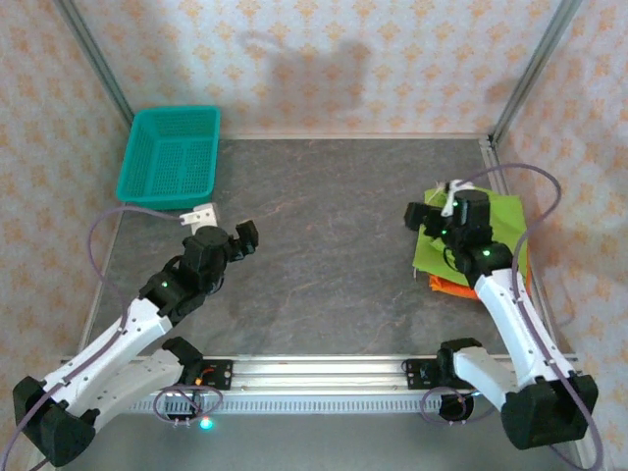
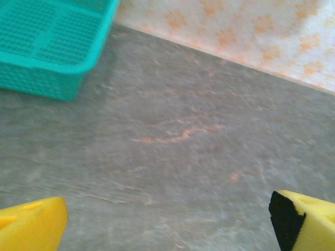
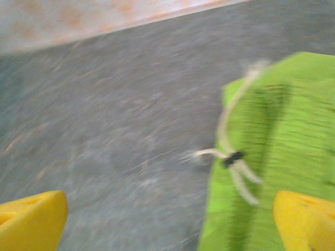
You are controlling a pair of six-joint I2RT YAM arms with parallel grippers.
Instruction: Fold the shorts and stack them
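The grey counter point(image 1: 324, 226) carries a teal basket point(image 1: 169, 155) at far left. At its right edge, green shorts point(image 1: 505, 218) lie on orange shorts point(image 1: 449, 286). The right pincer point(image 1: 424, 218) is released over the green shorts' left edge, and the left pincer point(image 1: 245, 238) is released above bare counter.

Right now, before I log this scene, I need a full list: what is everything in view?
basket: one, teal, far left of the table.
green shorts: one, lime, right side, lying on orange fabric.
orange shorts: count unclear, orange, edge showing from under the green shorts.
drawstring: one, whitish, on the green shorts.
table: one, dark grey.
left gripper: open, over bare table near the basket.
right gripper: open, above the green shorts.
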